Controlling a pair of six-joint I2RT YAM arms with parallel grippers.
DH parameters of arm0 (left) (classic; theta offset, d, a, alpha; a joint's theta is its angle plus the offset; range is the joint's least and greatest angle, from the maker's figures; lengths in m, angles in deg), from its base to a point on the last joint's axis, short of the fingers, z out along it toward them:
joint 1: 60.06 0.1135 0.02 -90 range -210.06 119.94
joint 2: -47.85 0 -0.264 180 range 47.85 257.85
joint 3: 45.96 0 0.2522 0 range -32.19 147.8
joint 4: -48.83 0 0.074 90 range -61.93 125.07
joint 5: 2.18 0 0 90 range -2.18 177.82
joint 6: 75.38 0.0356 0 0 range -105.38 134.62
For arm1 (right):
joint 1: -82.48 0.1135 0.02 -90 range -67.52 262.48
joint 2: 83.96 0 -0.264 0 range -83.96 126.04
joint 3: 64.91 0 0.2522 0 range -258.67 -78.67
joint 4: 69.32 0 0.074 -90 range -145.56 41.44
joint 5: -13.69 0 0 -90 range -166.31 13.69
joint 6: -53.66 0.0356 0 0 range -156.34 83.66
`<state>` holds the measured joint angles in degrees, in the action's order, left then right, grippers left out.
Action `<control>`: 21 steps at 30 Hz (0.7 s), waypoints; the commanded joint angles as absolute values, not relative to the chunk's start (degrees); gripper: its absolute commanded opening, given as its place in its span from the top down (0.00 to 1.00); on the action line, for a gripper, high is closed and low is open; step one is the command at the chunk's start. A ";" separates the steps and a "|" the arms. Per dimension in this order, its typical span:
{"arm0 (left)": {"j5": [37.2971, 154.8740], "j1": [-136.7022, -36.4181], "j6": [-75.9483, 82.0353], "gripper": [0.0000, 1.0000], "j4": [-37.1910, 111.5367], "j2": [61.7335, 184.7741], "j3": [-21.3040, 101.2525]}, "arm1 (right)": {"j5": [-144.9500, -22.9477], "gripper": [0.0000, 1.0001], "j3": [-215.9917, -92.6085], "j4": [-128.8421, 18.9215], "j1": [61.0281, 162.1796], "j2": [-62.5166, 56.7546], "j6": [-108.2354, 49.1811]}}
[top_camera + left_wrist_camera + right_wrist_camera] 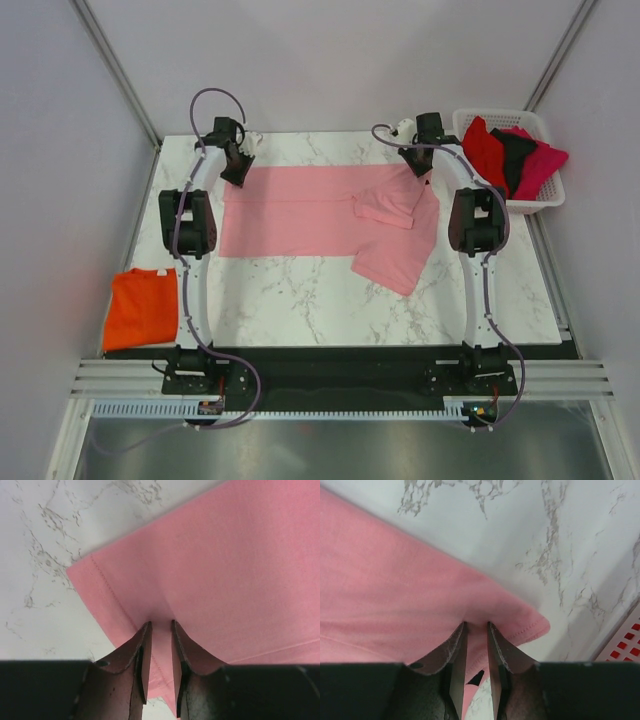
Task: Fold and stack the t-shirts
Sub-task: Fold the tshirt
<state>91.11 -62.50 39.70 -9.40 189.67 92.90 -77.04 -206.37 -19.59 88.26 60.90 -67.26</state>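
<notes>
Pink t-shirt (300, 210): spread on bench (300, 300)
Left jaws: part open at its far-left corner
Right jaws: part open at far-right corner

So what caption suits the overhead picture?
Left arm and right arm are at the far edge of the pink shirt; a folded orange shirt lies left, others fill the basket.

A light pink cloth t-shirt (300, 210) lies spread across the far half of the marble worktop (300, 300), its far left corner between the left arm's jaws, its far right corner between the right arm's jaws. A folded bright orange cloth t-shirt (140, 307) lies at the near left edge. A white plastic basket (500, 114) beside the far right corner holds red, black and magenta cloth t-shirts (515, 150).
</notes>
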 commanded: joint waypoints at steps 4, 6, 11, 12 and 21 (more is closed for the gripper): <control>88.35 -62.35 42.84 0.69 -9.40 191.12 97.87 | -74.72 0.69 -211.29 -20.49 88.10 64.05 -68.42; 88.09 -62.35 41.70 0.67 -9.40 189.01 99.02 | -75.95 0.70 -211.12 -20.22 88.10 61.42 -67.99; 91.24 -62.78 37.48 0.51 -8.88 174.46 100.26 | -83.76 0.66 -202.27 -23.19 88.01 43.72 -67.89; 92.04 -63.05 37.21 0.47 -8.79 172.41 99.82 | -85.78 0.64 -196.58 -23.82 88.01 40.44 -68.50; 95.74 -63.40 34.84 0.29 -9.84 156.93 79.62 | -103.90 0.60 -157.30 -12.86 91.87 12.38 -92.12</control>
